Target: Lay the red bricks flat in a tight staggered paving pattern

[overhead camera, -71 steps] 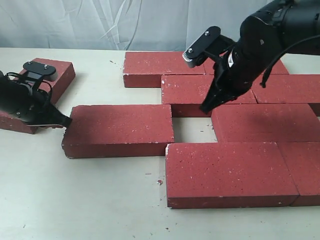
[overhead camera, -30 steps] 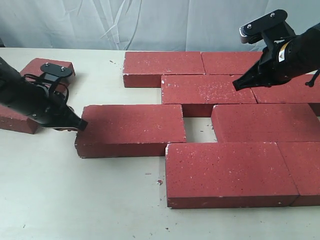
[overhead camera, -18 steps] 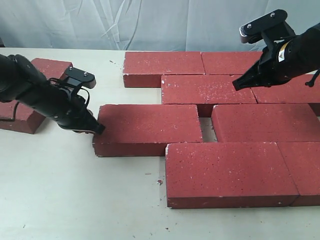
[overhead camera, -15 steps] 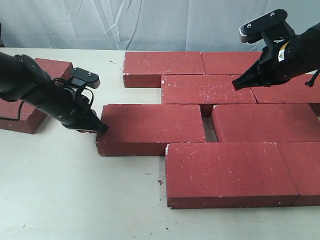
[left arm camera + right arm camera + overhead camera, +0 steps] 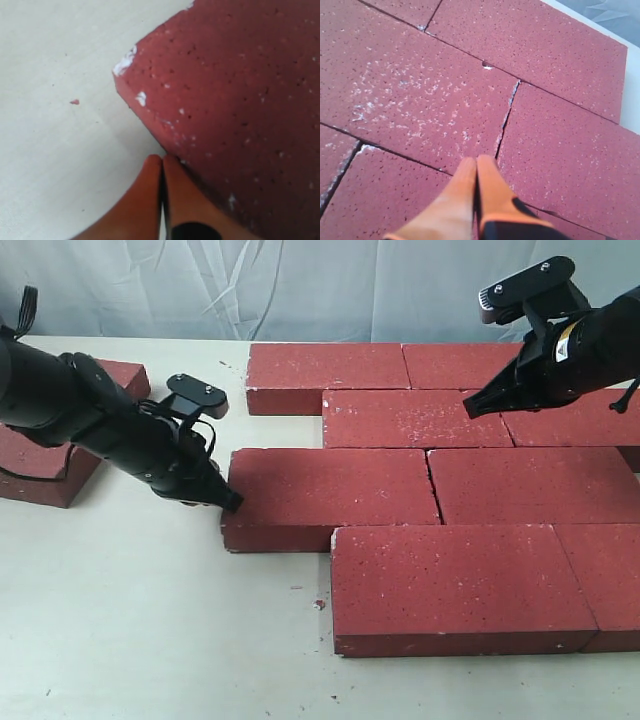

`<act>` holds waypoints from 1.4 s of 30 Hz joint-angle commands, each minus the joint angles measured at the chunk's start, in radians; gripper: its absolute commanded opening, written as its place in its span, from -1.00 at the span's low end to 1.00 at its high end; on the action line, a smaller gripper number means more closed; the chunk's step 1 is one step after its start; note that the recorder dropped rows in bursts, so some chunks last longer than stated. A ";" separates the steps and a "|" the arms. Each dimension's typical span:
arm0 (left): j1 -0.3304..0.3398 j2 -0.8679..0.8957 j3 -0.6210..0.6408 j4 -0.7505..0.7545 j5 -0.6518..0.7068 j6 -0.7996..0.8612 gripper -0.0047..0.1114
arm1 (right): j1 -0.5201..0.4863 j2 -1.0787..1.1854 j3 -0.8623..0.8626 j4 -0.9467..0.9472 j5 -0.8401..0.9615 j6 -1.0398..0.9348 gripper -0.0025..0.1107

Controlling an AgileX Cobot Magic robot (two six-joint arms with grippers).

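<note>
Several red bricks (image 5: 450,580) lie flat in staggered rows on the pale table (image 5: 150,640). The left brick of the third row (image 5: 330,495) abuts its right-hand neighbour (image 5: 535,485) with only a thin seam. My left gripper (image 5: 232,502) is shut and empty, its tip against that brick's left end; the left wrist view shows the closed tips (image 5: 162,159) beside the brick's chipped corner (image 5: 235,100). My right gripper (image 5: 468,415) is shut and empty, hovering over the second-row brick (image 5: 410,420); in the right wrist view the tips (image 5: 476,161) sit above a seam between bricks (image 5: 420,100).
One separate red brick (image 5: 40,465) lies at the far left, partly hidden behind my left arm. A small red chip (image 5: 319,604) lies on the table in front of the pushed brick. A pale curtain (image 5: 300,285) hangs behind the table.
My left gripper has pushed the third-row brick to the right, closing the gap to its neighbour. The right gripper rose away from that gap earlier and has since stayed still.
</note>
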 commanded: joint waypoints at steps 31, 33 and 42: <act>0.070 -0.062 -0.008 0.095 0.057 0.005 -0.92 | -0.006 -0.009 0.003 0.007 -0.007 0.004 -0.96; 0.070 -0.091 -0.008 0.104 0.081 0.005 -0.92 | -0.006 -0.009 0.003 0.003 0.039 0.004 -0.96; 0.070 -0.180 -0.008 0.170 0.136 -0.019 -0.92 | -0.006 -0.044 0.003 -0.062 0.330 -0.011 -0.96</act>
